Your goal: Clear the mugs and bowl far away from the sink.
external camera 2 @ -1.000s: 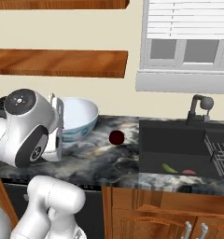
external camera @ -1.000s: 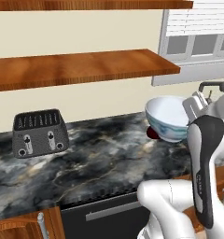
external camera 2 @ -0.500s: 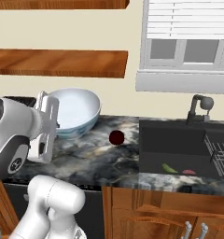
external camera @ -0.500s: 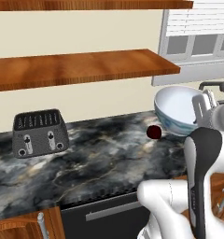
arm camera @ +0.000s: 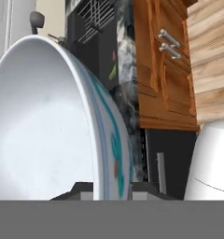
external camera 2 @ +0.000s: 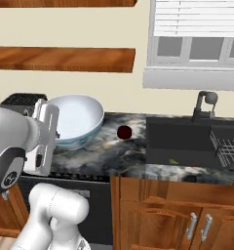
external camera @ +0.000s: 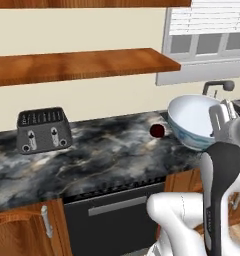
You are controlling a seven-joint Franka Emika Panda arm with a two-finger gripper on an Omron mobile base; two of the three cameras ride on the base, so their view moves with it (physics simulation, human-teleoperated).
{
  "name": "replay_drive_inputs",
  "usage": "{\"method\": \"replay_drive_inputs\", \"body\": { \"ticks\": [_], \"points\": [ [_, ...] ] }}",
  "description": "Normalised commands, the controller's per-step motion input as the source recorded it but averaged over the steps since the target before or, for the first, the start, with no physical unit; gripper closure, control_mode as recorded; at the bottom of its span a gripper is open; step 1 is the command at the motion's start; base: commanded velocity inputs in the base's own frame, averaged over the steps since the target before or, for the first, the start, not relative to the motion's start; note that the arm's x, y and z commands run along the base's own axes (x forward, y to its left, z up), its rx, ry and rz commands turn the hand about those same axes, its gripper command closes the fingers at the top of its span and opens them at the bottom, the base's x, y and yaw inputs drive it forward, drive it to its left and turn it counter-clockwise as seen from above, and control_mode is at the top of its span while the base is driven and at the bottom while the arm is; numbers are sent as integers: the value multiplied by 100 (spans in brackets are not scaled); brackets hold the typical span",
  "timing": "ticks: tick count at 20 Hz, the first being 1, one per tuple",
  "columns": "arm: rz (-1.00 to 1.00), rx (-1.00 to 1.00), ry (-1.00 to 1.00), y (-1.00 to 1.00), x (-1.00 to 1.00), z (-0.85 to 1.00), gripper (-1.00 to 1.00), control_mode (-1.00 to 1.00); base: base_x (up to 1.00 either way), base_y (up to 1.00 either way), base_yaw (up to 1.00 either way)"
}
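since a second ago the bowl (external camera: 194, 121) has gone up and tipped. now the tool (arm camera: 112, 189) pinches its rim, so it hangs tilted above the tabletop (external camera: 97, 152), left of the sink (external camera 2: 180, 141). it is big and white inside, with blue marks outside. the dark red round thing (external camera 2: 124, 132) sits beside it.

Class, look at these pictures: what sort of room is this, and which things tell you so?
A kitchen, computer-rendered: a sink with a faucet set in a marbled stone counter, a toaster, and wooden cabinets below.
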Motion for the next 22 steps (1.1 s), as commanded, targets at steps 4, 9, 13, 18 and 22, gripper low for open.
{"method": "replay_drive_inputs", "body": {
  "ticks": [4,9,13,18,22],
  "points": [
    [0,0,0,0,0,0,100,100,-99,39,11],
    [0,0,0,0,0,0,100,100,-87,87,37],
    [0,0,0,0,0,0,100,100,-12,52,93],
    [0,0,0,0,0,0,100,100,0,0,100],
    [0,0,0,0,0,0,100,100,0,0,100]
  ]
}}
